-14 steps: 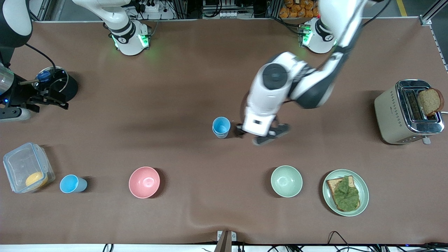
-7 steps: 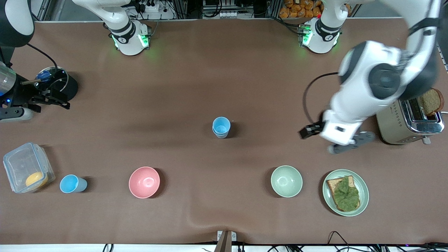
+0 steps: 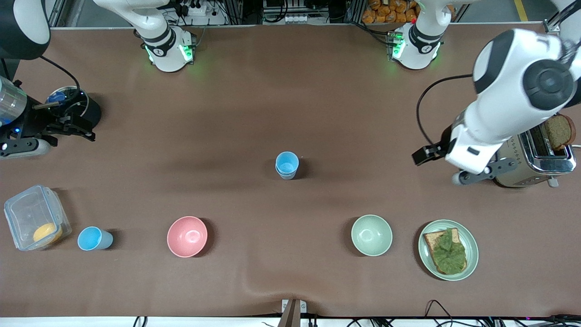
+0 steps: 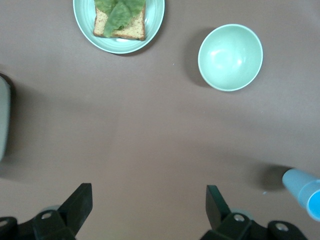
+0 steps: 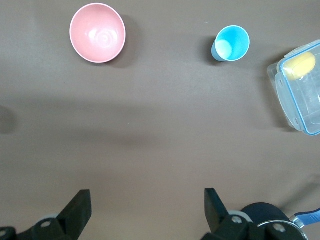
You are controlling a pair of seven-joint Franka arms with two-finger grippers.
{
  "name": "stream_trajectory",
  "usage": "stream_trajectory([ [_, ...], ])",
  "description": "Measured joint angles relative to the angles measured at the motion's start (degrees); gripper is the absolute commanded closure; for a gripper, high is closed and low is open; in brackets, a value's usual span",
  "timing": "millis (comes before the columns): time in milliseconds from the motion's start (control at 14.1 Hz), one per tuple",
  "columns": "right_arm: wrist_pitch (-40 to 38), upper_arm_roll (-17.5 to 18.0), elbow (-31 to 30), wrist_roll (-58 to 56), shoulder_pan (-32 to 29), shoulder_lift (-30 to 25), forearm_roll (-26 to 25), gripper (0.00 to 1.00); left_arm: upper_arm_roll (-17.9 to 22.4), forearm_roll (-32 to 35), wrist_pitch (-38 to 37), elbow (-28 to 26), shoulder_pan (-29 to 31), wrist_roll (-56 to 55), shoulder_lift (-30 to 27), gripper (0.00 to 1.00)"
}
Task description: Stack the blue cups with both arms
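Two blue cups (image 3: 287, 165) stand nested in the middle of the table, the brighter one inside the paler one. They also show at the edge of the left wrist view (image 4: 304, 192). A third blue cup (image 3: 94, 239) stands alone near the right arm's end, beside a clear container; it shows in the right wrist view (image 5: 231, 43). My left gripper (image 3: 426, 155) hangs open and empty over bare table beside the toaster; its fingers show in the left wrist view (image 4: 148, 205). My right gripper (image 3: 68, 129) is open and empty over the table by a black pot, also in its wrist view (image 5: 146, 205).
A pink bowl (image 3: 187, 236), a pale green bowl (image 3: 371, 235) and a plate (image 3: 472, 247) with bread and lettuce line the side nearer the camera. A toaster (image 3: 513, 145) with a slice of bread stands at the left arm's end. A clear container (image 3: 27, 213) and a black pot (image 3: 91, 113) are at the right arm's end.
My left arm has swung away from the nested cups toward the toaster at its end of the table, gripper empty. The cups have not moved. The right arm has barely moved.
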Motion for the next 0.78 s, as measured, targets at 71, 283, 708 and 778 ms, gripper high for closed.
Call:
stream_trajectory([
  [71,0.0,0.0,0.0,0.0,0.0,0.0,0.0,0.0,1.0,-0.1,-0.6,-0.8,0.3,2.1,-1.2,0.0],
  [283,-0.2,0.0,0.0,0.0,0.0,0.0,0.0,0.0,6.2,-0.3,-3.6,-2.0,-0.7,9.5,-4.6,0.0],
  [708,-0.4,-0.1,0.2,0.0,0.0,0.0,0.0,0.0,11.4,-0.4,-9.8,-1.9,-1.1,19.1,-9.5,0.0],
  [778,-0.4,-0.1,0.2,0.0,0.0,-0.1,0.0,0.0,11.4,-0.4,-10.6,-1.7,-1.1,20.6,-10.0,0.0],
])
